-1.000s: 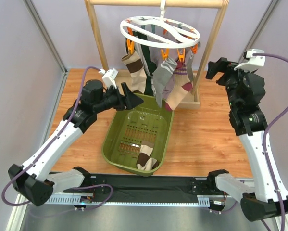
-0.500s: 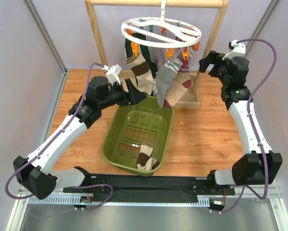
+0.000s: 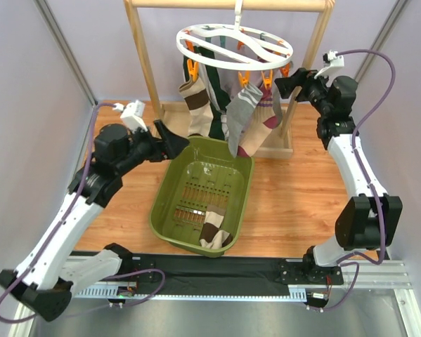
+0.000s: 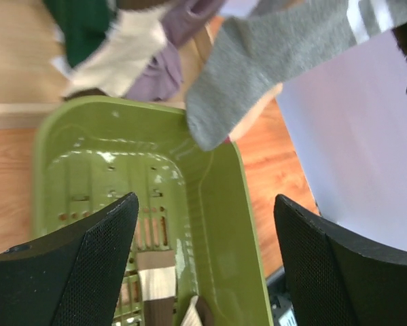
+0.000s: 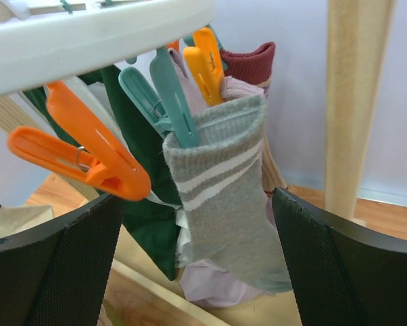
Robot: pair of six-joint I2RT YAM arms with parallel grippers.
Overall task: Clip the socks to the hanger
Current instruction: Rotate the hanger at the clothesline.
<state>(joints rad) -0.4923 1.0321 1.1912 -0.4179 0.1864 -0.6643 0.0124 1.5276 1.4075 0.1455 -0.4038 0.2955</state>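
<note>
The white round hanger (image 3: 185,38) hangs from the wooden rail with several socks clipped under it. Among them are a grey striped sock (image 3: 242,112), a maroon one (image 3: 268,125), a brown-and-cream one (image 3: 196,95) and a dark green one (image 3: 211,70). One more brown-and-cream sock (image 3: 214,228) lies in the olive basket (image 3: 164,210). My left gripper (image 3: 176,142) is open over the basket's far left corner, with nothing in it (image 4: 206,265). At the hanger's right edge my right gripper (image 3: 286,83) is open, and the clipped grey sock (image 5: 223,204) hangs just ahead of it (image 5: 196,265).
A teal clip (image 5: 169,95) holds the grey sock's cuff. An empty orange clip (image 5: 81,153) dangles to its left. The rack's wooden post (image 5: 356,102) stands close on the right, and its base (image 3: 277,149) lies behind the basket. Pale lilac walls enclose the table.
My right gripper has reached down and left, closer to the hanger's right edge. My left gripper has drawn back a little to the left. The hanging socks have swayed a little.
</note>
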